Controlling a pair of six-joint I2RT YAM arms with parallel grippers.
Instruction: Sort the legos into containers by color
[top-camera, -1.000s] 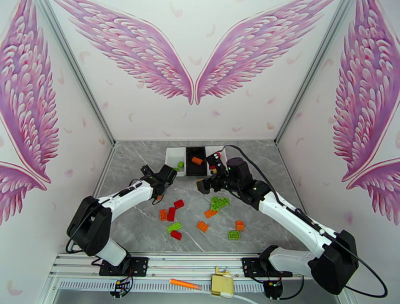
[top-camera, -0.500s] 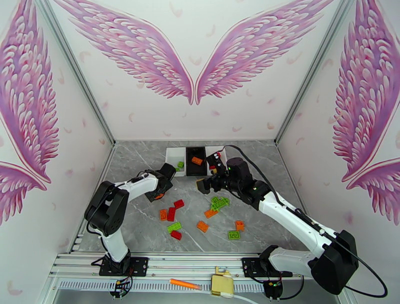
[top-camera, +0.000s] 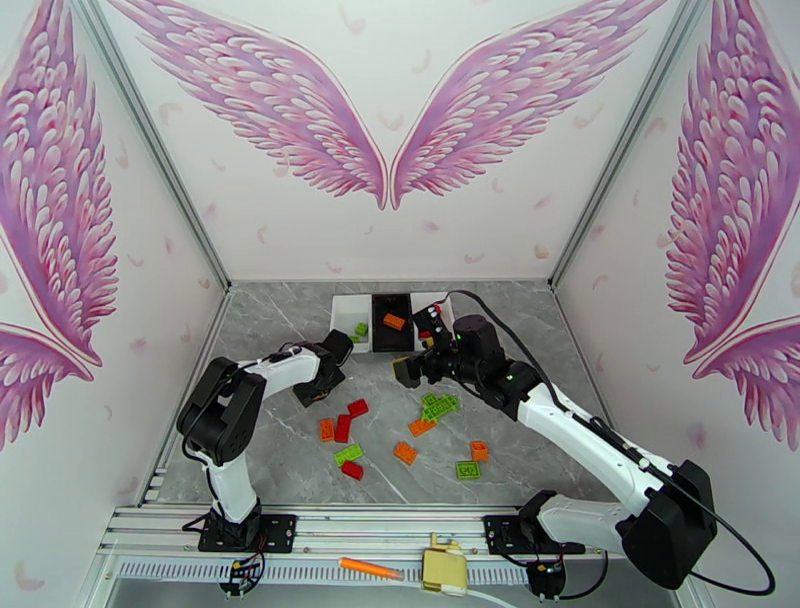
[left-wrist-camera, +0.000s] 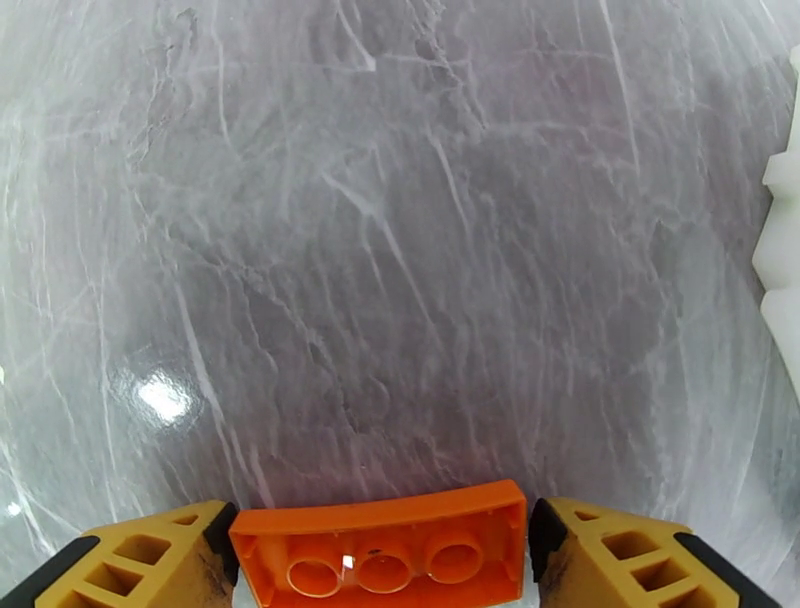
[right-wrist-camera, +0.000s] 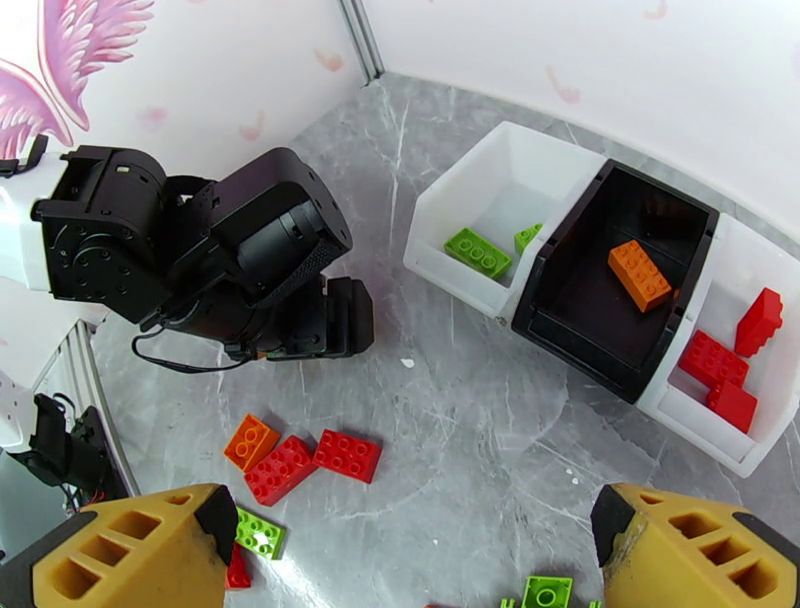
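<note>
Orange lego (left-wrist-camera: 385, 550) sits pinched in left end effector (left-wrist-camera: 382, 528); right end effector (right-wrist-camera: 410, 515) gapes empty.

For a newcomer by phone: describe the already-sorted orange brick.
At the marble table's far edge stands a row of three bins. The middle, black bin holds one orange brick. The white bin to its left holds green bricks; the white bin to its right holds red bricks.
</note>
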